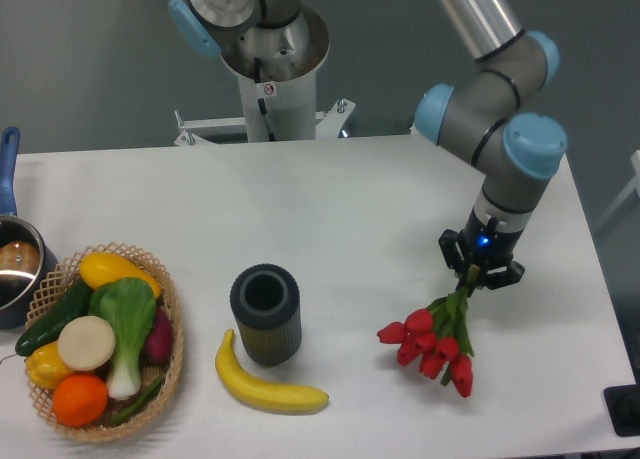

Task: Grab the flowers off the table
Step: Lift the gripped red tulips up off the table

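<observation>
Grey-and-blue UR5e arm (497, 109) reaches down from top right over the large white smooth tabletop with rounded corners (330, 209). Its black two-finger gripper (477, 271) is closed tight on the upper stems of the bunch of red tulips with green stems (437, 337); a small blue light shows on the gripper body. The stems run up into the fingers, and the red heads hang down and to the left below it, near the table's front right area. Whether the heads touch the tabletop or hang just clear of it cannot be told from this view.

Left of the flowers, well apart: a dark grey ribbed cylindrical cup (265, 314), upright, open top. Just in front of it lies a yellow banana (268, 385), its left end beside the cup's base; contact is unclear.

Far left front: a woven wicker basket (172, 324) holding a green leafy vegetable with a white stalk, a yellow lemon-like fruit, a dark green cucumber, a yellow pepper, an orange, a pale round slice and a purple-red item. Behind the basket at the left edge is a metal pot with a blue handle (12, 249), partly cut off by the frame.

Robot base column (268, 64) stands behind the table's far edge.
</observation>
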Robot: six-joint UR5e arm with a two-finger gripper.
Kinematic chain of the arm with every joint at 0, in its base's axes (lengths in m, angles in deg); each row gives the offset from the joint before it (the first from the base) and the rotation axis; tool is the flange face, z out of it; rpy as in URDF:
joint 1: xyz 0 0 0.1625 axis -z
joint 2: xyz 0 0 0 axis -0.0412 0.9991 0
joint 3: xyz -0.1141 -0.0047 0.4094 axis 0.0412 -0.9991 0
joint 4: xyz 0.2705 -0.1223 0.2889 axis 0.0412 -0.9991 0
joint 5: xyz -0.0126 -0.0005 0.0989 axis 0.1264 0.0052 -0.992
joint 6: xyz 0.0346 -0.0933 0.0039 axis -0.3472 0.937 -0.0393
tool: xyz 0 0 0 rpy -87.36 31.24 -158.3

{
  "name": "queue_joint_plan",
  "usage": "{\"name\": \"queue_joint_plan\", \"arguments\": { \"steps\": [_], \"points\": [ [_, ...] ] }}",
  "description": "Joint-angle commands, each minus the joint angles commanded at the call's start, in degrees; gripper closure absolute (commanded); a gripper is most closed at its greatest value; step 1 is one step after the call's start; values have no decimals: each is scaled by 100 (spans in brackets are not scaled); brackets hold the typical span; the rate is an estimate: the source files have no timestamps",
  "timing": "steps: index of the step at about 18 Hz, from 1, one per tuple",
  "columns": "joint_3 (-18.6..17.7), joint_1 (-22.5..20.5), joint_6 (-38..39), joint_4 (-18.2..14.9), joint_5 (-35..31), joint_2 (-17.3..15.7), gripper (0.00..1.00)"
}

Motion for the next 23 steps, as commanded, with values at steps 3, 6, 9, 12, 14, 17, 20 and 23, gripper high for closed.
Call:
{"name": "queue_joint_plan", "arguments": {
  "steps": [3,6,9,12,14,17,20,23],
  "points": [
    [89,-17,291,0,807,-211,81],
    [71,-70,449,0,1678,-474,81],
    [19,-97,511,0,2232,-616,81],
    [80,-210,695,0,2856,-625,81],
    [98,-316,792,0,3269,-625,81],
    [124,-430,801,0,3578,-625,81],
    [124,-439,801,0,3605,-625,81],
    [115,-431,801,-9,3605,-625,81]
  ]
}}
